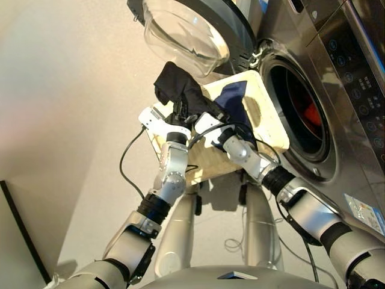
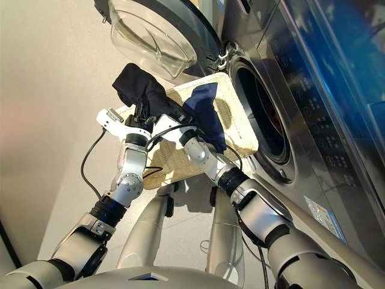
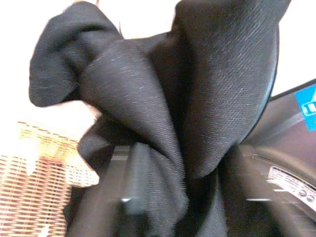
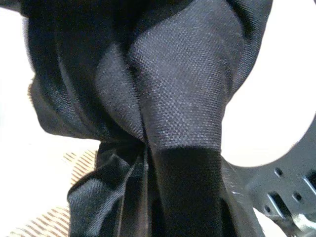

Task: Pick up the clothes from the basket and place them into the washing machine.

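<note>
The black garment (image 1: 176, 86) hangs bunched above the left end of the cream wicker basket (image 1: 268, 123). My left gripper (image 1: 179, 109) and right gripper (image 1: 212, 113) are both shut on it from below. Black cloth (image 3: 163, 113) fills the left wrist view, and black cloth (image 4: 173, 98) hides the fingers in the right wrist view. The navy garment (image 1: 234, 99) lies in the basket, just right of my right gripper. The washing machine (image 1: 337, 78) stands to the right with its porthole open. The red-orange garment (image 1: 310, 114) lies inside the drum.
The washer's round door (image 1: 189, 30) with bulging clear glass is swung open just above the black garment. A black cable (image 1: 124, 162) loops off my left arm. A blue sticker (image 1: 364, 214) sits low on the washer front. Beige floor spreads to the left.
</note>
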